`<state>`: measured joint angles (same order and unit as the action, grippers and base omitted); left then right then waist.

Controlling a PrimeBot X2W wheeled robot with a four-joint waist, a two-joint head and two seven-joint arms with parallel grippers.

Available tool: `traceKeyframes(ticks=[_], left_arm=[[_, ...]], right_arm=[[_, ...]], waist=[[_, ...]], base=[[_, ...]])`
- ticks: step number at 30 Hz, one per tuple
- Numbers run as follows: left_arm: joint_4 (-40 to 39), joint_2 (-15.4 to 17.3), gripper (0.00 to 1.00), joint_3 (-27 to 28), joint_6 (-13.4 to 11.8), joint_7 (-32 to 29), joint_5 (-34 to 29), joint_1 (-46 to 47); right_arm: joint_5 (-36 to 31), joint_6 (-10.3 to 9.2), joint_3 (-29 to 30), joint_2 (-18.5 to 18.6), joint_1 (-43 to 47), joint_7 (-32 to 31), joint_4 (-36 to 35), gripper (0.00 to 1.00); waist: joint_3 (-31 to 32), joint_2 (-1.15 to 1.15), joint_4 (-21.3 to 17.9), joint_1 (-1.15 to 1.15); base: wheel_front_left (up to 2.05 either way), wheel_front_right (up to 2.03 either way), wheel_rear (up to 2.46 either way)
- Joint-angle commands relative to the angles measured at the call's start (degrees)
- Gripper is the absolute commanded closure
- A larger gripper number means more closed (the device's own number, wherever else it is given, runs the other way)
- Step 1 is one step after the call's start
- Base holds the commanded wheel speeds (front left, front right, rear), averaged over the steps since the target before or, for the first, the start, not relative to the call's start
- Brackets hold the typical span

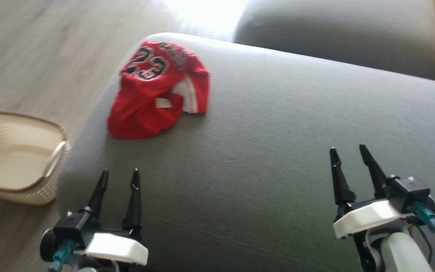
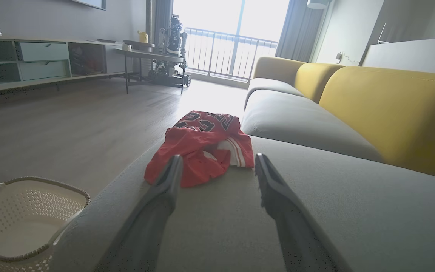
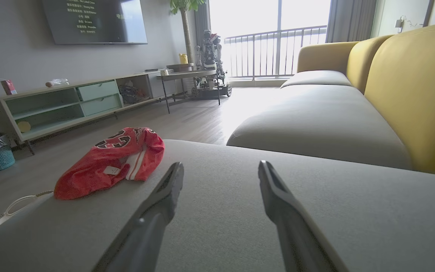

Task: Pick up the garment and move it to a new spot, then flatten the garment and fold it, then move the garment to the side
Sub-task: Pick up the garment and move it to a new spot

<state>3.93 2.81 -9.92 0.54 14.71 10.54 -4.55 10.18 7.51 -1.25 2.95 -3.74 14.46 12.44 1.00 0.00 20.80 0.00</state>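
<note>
A crumpled red garment (image 1: 157, 90) with black and white numbers lies near the far left corner of the grey sofa seat (image 1: 270, 143). My left gripper (image 1: 120, 177) hovers open over the seat's near left part, well short of the garment, nothing between its fingers. In the left wrist view the garment (image 2: 202, 145) sits straight ahead beyond the left gripper (image 2: 217, 162). My right gripper (image 1: 349, 152) stands open at the near right, far from the cloth. The right wrist view shows the garment (image 3: 111, 160) off to the left of the open right gripper (image 3: 221, 168).
A cream laundry basket (image 1: 17, 158) stands on the wooden floor left of the sofa. A second grey seat cushion (image 1: 334, 34) lies beyond, with yellow backrests (image 2: 391, 109) along the right. A low TV shelf (image 3: 70, 105) and a side table (image 3: 187, 75) stand across the room.
</note>
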Motion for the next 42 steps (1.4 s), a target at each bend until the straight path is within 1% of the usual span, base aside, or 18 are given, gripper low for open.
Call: traceKeyframes(ticks=[1,4,6,11,20,26,34,38,40,42], left_arm=[[-2.01,0.07,0.0,2.55,0.38,0.29,-0.64,1.21],[-1.95,0.07,0.0,3.33,0.66,0.29,-1.02,0.45],[-2.66,0.07,0.0,4.08,0.38,0.29,-0.96,-0.1],[-4.68,0.07,0.0,5.24,-0.75,0.29,-0.52,-1.0],[-7.19,0.07,0.0,6.06,-2.64,0.29,0.35,-2.58],[-7.48,0.07,0.0,6.19,-2.95,0.29,0.42,-2.74],[-6.9,0.07,0.0,6.28,-2.23,0.29,0.1,-1.76],[-6.76,0.07,0.0,7.59,-1.64,0.29,-0.38,-0.29],[-6.41,0.07,0.0,8.65,-0.91,0.29,-0.43,0.95],[-5.67,0.13,0.0,9.61,0.35,0.29,-0.14,2.64]], right_arm=[[0.58,-0.02,-2.18,-0.07,-0.63,0.53,-2.43,0.0],[1.4,-0.02,-4.68,-0.07,-0.12,0.53,-2.55,0.0],[1.17,-0.02,-6.68,-0.07,-0.56,0.53,-2.64,0.0],[1.56,-0.02,-9.32,-0.07,-2.64,0.53,-2.07,0.0],[1.8,-0.02,-12.19,-0.07,-5.8,0.53,0.18,0.0],[2.1,-0.02,-12.52,-0.07,-6.38,0.53,0.76,0.0],[1.88,-0.02,-10.52,-0.07,-5.12,0.53,0.27,0.0],[1.35,-0.02,-9.41,-0.07,-4.4,0.53,-0.52,0.0],[0.73,-0.02,-8.76,-0.07,-4.34,0.53,-1.02,0.0],[-0.41,-0.02,-7.63,-0.07,-4.33,0.53,-1.78,0.0]], waist=[[0.44,0.0,3.86,0.0],[0.7,0.0,6.22,0.0],[0.03,0.0,6.9,0.0],[-1.41,0.0,8.2,0.0],[-2.57,0.0,9.11,0.0],[-2.33,0.0,9.01,0.0],[-2.17,0.0,8.54,0.0],[-3.02,0.0,8.38,0.0],[-3.77,0.0,8.3,0.0],[-5.27,0.0,8.21,0.0]], base=[[0.0,0.0,0.0],[0.0,0.0,0.0],[0.0,0.0,0.0],[0.0,0.0,0.0],[0.0,0.0,0.0],[0.0,0.0,0.0],[0.0,0.0,0.0],[0.0,0.0,0.0],[0.0,0.0,0.0],[0.0,0.0,0.0]])
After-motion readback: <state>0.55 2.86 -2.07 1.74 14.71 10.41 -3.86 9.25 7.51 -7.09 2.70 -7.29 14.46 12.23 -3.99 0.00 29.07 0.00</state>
